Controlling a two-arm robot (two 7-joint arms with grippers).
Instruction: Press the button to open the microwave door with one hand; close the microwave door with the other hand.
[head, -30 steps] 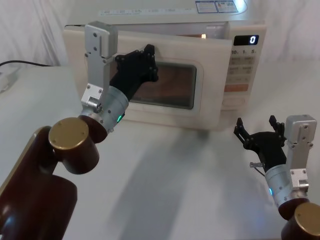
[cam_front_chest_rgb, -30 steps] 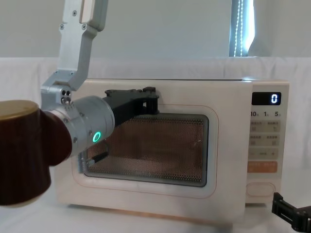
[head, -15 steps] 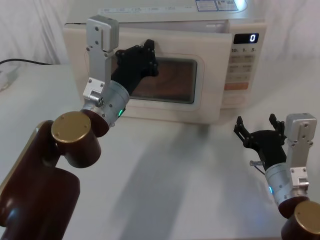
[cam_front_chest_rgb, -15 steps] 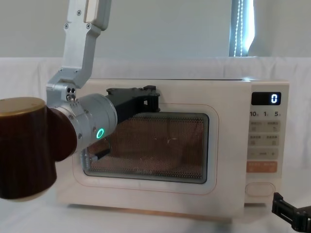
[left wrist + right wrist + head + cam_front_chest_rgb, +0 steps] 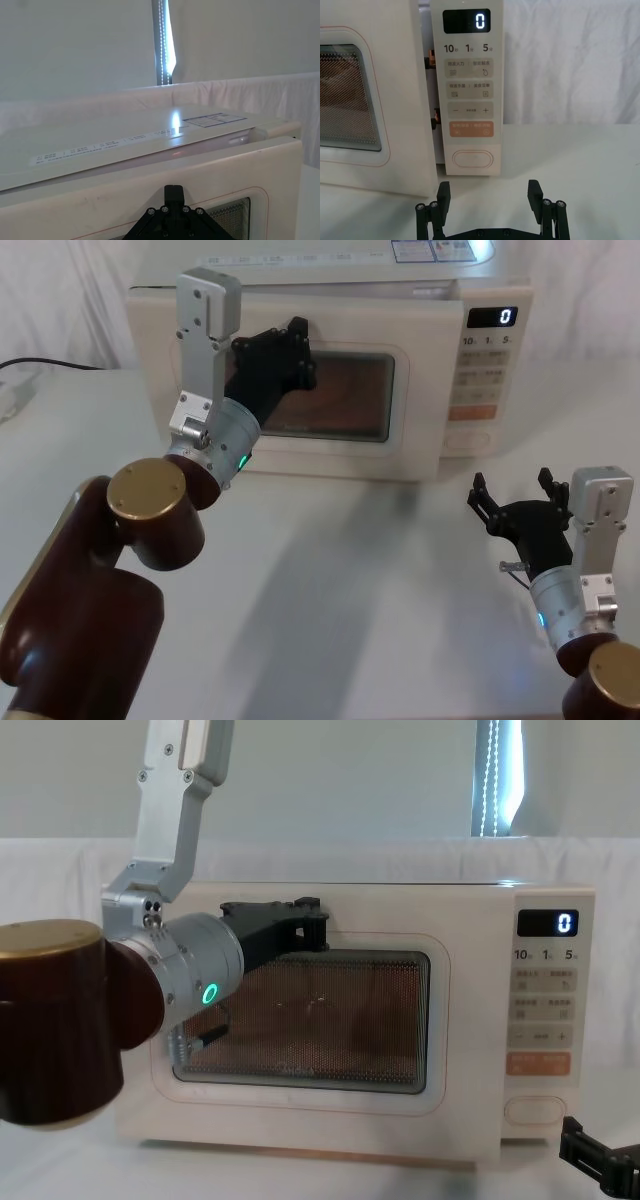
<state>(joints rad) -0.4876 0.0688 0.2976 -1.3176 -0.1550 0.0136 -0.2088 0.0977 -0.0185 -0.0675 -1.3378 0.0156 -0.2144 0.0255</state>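
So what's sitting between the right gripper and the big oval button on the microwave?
Nothing: in the right wrist view, only bare white tabletop separates the right gripper from the button.

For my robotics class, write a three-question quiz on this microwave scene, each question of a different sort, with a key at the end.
1. True or false: the left gripper is at the upper part of the microwave door, above its window.
2. Multiple choice: where is the right gripper? A) pressing the button B) low over the table, apart from the microwave, fingers spread C) on top of the microwave
3. Fill in: in the right wrist view, a narrow ___ shows between the door's edge and the control panel, so the door is not fully latched.

Key: 1 true. 2 B; the oval button is untouched. 3 gap.
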